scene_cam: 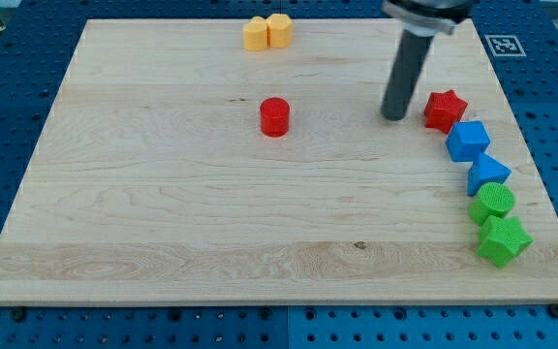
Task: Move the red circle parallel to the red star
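Along the lower right of the frame sit a green star [503, 240], a green circle [493, 202], a blue triangle-like block [486, 173] and a blue cube [467, 141]. Higher up, the red star [445, 110] lies right of centre, with my tip [393, 117] just beside its left edge, holding nothing, since it is a plain rod with no claw to open. The red circle [274, 116] sits mid-frame, well apart, roughly level with the star already; I judge little remains. Two yellow blocks [267, 32] rest at the top.

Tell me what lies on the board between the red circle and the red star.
Only my tip lies between them in the camera view, close beside the red star on its left. From the red circle to my tip there is bare wood.
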`<action>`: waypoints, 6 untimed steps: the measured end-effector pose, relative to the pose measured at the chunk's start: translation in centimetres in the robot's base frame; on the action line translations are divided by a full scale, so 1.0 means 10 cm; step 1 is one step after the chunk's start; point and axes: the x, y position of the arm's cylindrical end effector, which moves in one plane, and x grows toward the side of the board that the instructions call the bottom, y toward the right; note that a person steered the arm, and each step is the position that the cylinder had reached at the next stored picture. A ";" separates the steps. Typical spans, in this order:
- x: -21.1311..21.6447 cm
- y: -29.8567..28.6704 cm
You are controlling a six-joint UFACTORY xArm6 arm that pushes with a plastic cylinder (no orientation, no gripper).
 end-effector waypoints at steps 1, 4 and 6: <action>0.26 -0.43; 0.35 -1.70; 0.01 -1.50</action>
